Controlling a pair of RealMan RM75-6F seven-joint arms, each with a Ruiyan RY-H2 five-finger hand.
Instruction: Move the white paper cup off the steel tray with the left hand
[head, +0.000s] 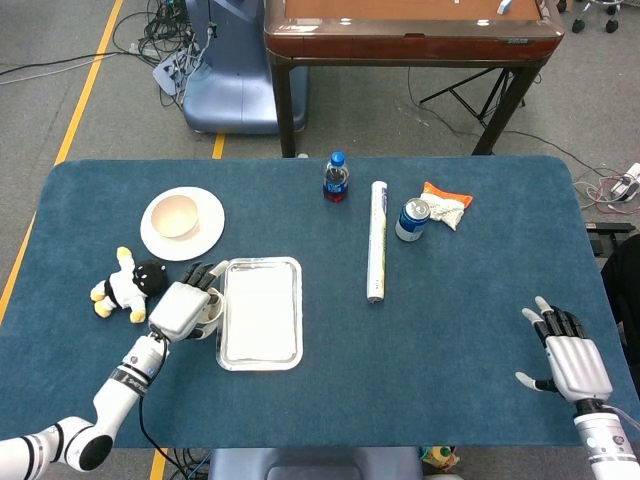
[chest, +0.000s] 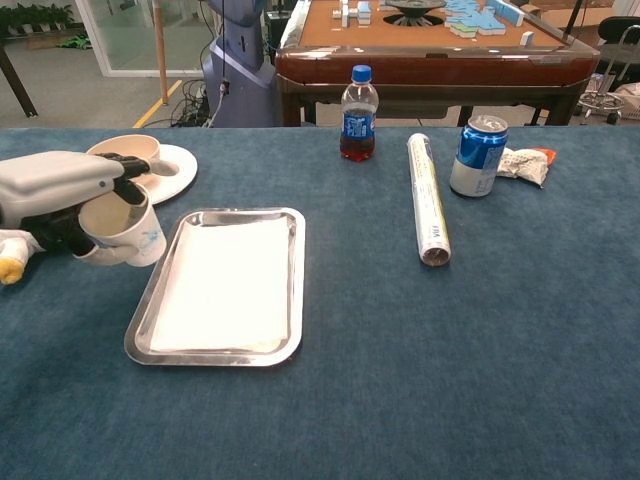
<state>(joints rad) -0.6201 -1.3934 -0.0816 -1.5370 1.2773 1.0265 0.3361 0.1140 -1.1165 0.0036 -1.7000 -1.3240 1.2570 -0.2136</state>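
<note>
Fingers (chest: 128, 165) of the left hand (chest: 55, 185) curl around the white paper cup (chest: 122, 232), gripping it tilted just beyond the left edge of the steel tray (chest: 291, 290), over the blue tabletop (chest: 480, 360). Only a white sheet lies in the tray. Behind the cup stands a bowl (chest: 125, 152) on a white plate (chest: 180, 165), and a plush toy (head: 125, 283) lies beside the hand. Far across the tabletop, the right hand (head: 574, 358) hangs with fingers spread, holding nothing.
</note>
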